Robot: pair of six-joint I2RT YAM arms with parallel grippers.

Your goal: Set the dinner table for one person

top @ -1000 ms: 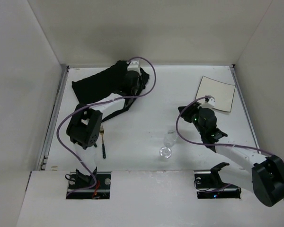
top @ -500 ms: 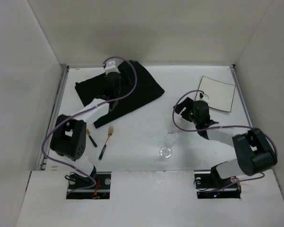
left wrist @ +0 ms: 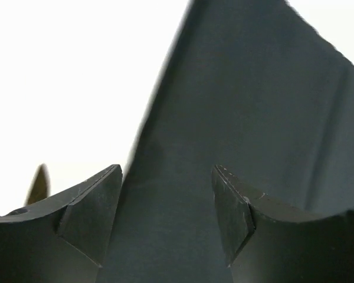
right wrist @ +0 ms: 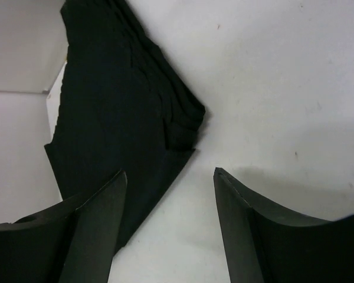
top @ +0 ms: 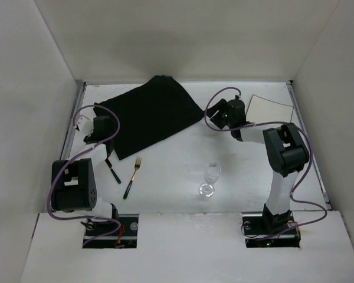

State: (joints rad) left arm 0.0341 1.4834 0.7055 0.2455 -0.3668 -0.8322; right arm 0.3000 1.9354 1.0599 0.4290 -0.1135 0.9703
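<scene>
The dinner table (top: 171, 159) is a white tabletop. A black cloth mat (top: 147, 113) lies spread flat on its far left part. My left gripper (top: 102, 126) is open at the mat's left corner; the left wrist view shows its fingers (left wrist: 94, 206) apart over the black cloth (left wrist: 236, 106). My right gripper (top: 217, 115) is open and empty just right of the mat's right corner (right wrist: 186, 127). A gold fork with a dark handle (top: 133, 176) and a dark knife (top: 113, 172) lie near the mat's front edge. A wine glass (top: 210, 178) stands mid-table.
A white square plate with a dark border (top: 271, 115) lies at the far right. Metal rails (top: 68, 141) run along the side edges, and upright white walls close in the table. A gold tip (left wrist: 39, 184) shows left of the left fingers.
The crumpled mat has been drawn out flat. My left gripper moved left and nearer, to the mat's left corner. My right gripper moved farther back, to the mat's right corner. The fork and knife are uncovered.
</scene>
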